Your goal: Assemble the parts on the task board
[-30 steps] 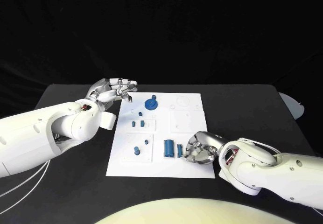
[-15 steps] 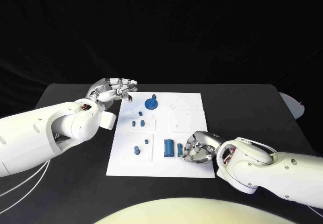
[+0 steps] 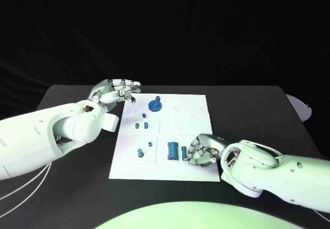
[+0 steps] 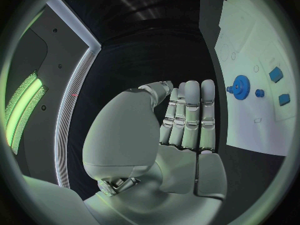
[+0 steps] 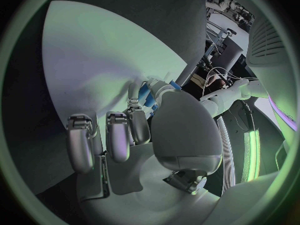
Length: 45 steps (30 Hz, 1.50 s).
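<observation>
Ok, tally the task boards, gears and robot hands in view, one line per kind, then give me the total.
Task board: 1
Blue gear: 1
Hands: 2, the left hand and the right hand
Total: 4

1. The right hand [image 3: 201, 153] sits slightly nearer the board's middle than a second ago, its fingers curled down beside the narrow blue part [image 3: 183, 153] on the task board [image 3: 192, 125].
2. That part isn't pinched now, and the fingers don't hide it.
</observation>
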### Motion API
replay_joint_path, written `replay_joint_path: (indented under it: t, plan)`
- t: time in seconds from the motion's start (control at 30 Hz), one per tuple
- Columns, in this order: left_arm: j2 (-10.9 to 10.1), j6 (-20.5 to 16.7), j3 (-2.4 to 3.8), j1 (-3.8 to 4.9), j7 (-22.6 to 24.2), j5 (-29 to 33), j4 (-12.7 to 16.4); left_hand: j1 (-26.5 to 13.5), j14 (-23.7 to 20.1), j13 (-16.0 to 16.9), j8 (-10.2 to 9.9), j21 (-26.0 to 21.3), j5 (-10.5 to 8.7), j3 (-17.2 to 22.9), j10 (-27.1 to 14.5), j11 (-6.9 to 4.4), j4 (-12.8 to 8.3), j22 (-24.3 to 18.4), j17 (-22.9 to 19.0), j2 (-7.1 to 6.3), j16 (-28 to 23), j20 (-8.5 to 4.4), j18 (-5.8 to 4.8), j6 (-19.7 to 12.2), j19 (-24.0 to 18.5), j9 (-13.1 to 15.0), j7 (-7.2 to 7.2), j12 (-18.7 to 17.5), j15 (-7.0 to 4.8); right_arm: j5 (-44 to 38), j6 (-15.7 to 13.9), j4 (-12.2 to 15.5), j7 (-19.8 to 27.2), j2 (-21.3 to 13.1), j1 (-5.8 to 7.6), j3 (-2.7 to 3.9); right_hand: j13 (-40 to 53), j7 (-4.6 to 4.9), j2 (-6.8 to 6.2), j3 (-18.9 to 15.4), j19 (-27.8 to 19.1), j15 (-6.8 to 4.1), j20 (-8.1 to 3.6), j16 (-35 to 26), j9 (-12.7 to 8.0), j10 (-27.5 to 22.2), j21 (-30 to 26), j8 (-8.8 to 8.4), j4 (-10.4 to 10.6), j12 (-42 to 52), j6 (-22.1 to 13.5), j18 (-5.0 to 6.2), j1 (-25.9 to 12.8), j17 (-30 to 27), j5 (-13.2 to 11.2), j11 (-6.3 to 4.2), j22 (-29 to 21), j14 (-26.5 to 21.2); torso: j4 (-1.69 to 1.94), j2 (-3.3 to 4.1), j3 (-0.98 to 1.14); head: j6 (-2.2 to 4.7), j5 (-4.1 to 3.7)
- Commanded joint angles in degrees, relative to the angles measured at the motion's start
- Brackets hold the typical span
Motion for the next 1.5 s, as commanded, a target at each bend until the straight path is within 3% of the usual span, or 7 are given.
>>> replay_joint_path:
  t: [0.03,0.5,1.1,1.5]
  plan:
    - [0.04,0.83,0.04,-0.09,0.27,-0.18,0.17,-0.16,0.1,0.06,0.23,-0.3,0.12,0.15,-0.34,0.0,-0.3,0.07,-0.06,0.56,-0.35,-0.02,0.79,0.03,0.42,0.06,0.11,0.32,-0.14,-0.11,0.15,0.15,-0.08,-0.08,-0.06,-0.01,6.63,-0.22,-0.21,-0.25,5.99,-0.2,-0.23,0.07,-0.05,0.58,0.31,0.11,0.36,0.18,0.02,-0.38,0.0,8.69,-0.42,0.08,15.09,4.71,0.0,0.02,0.02,0.05,0.01]
    - [0.03,0.81,0.03,-0.09,0.27,-0.18,0.11,-0.11,0.1,0.06,0.24,-0.31,0.13,0.19,-0.35,-0.01,-0.35,0.08,-0.06,0.6,-0.36,-0.02,0.8,0.04,0.42,0.06,0.1,0.35,-0.15,0.34,-1.61,2.01,1.34,-1.37,0.06,0.04,6.58,-0.12,-1.04,-1.29,5.99,-0.12,-0.18,0.05,-0.1,0.53,0.31,0.08,0.82,0.05,0.0,-0.38,-0.68,8.67,-0.63,0.17,15.09,4.7,-0.06,-0.04,0.0,0.13,0.0]
    - [0.03,0.84,0.03,-0.09,0.23,-0.18,0.14,-0.08,0.1,0.07,0.25,-0.31,0.13,0.22,-0.36,-0.01,-0.39,0.08,-0.07,0.63,-0.36,-0.03,0.8,0.04,0.43,0.07,0.1,0.38,-0.16,0.21,-1.71,0.91,1.08,-1.1,0.35,0.13,6.69,-0.08,-0.41,-2.27,5.99,-0.05,-0.11,0.11,-0.18,0.61,0.31,0.06,1.03,0.16,0.17,-0.38,-2.47,8.8,-0.49,0.24,15.09,4.73,0.04,0.01,-0.01,0.05,-0.04]
    - [0.02,0.84,0.03,-0.09,0.2,-0.18,0.17,-0.08,0.1,0.07,0.25,-0.31,0.13,0.22,-0.36,-0.01,-0.39,0.08,-0.07,0.63,-0.36,-0.03,0.8,0.04,0.43,0.07,0.1,0.38,-0.16,-2.44,1.02,-0.22,-0.52,0.13,0.4,0.14,6.85,-0.42,-0.45,-1.63,5.99,-0.28,-0.26,0.11,-0.24,0.67,0.31,0.08,-0.36,0.3,0.11,-0.38,2.17,8.81,-1.83,-0.06,15.09,4.73,0.01,0.0,-0.01,-0.05,-0.03]
